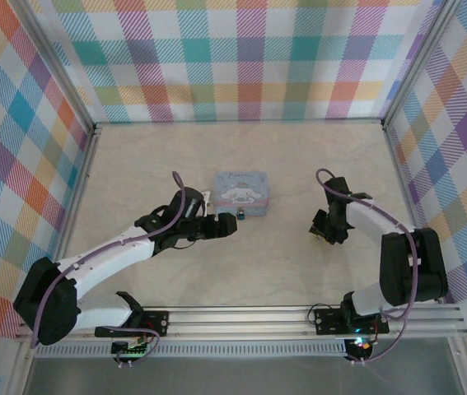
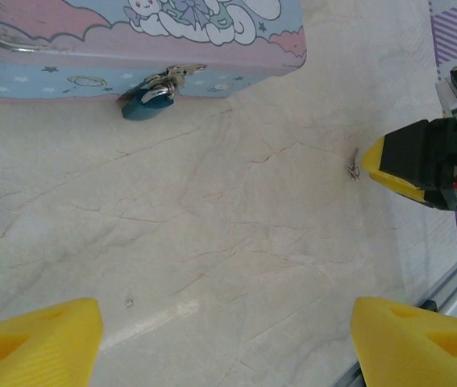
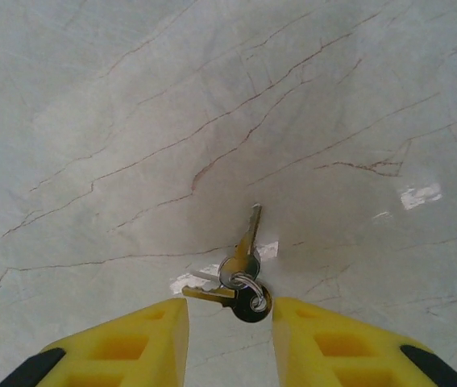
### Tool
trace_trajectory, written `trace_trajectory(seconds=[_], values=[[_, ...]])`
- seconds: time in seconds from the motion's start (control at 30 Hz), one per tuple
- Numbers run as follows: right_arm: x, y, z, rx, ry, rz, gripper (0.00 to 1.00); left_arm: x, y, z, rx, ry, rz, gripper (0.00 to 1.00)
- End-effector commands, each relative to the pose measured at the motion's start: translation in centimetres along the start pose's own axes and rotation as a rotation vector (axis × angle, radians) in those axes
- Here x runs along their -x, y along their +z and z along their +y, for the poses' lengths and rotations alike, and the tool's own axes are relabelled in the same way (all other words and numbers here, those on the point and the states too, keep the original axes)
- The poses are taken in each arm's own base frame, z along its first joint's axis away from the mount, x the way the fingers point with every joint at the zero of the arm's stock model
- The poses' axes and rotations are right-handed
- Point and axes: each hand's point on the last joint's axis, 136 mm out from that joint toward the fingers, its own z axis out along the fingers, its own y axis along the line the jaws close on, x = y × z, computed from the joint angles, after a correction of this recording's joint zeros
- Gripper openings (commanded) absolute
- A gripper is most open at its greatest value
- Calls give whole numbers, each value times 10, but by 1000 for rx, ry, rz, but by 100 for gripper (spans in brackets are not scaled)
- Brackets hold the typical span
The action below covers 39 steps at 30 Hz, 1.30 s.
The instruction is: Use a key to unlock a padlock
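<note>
- The left arm (image 1: pixel 118 247) stretches low, forward and inward; the left gripper (image 1: pixel 226 227) has its 2 yellow fingers (image 2: pixel 35 339) spread wide.
- The right arm (image 1: pixel 381 222) folds inward; the right gripper (image 1: pixel 324 233) points down, its 2 fingers (image 3: pixel 123 347) narrowly apart.

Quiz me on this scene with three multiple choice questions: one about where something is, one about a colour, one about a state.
1. Where is the padlock? A) hanging at the front of the pale blue tin B) in the left gripper C) among the keys
2. What colour are the fingers of the right gripper? A) red B) yellow C) white
3. How is the left gripper? A) shut on the keys B) shut on the tin C) open, holding nothing

Answers: 1 A, it dangles at the tin's front wall; 2 B, yellow tips flank the keys; 3 C, its fingers stand wide apart with nothing between.
</note>
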Motion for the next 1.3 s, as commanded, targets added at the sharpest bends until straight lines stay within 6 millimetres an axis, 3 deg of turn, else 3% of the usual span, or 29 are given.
trace_trajectory(seconds=[0.0,0.4,0.83,1.0,1.27], values=[[-1,7,-2,-8,11,12,34,6,1,-11,-18,10,-20,80],[-5,16,-7,-24,8,35,32,5,7,-10,-7,-1,-13,80],[-6,22,-4,-11,-7,54,6,2,11,-2,12,-18,-15,80],[-1,11,2,19,-19,18,0,3,11,0,20,-22,-22,80],[11,-32,24,126,-51,-75,0,12,5,-4,19,-26,-65,80]])
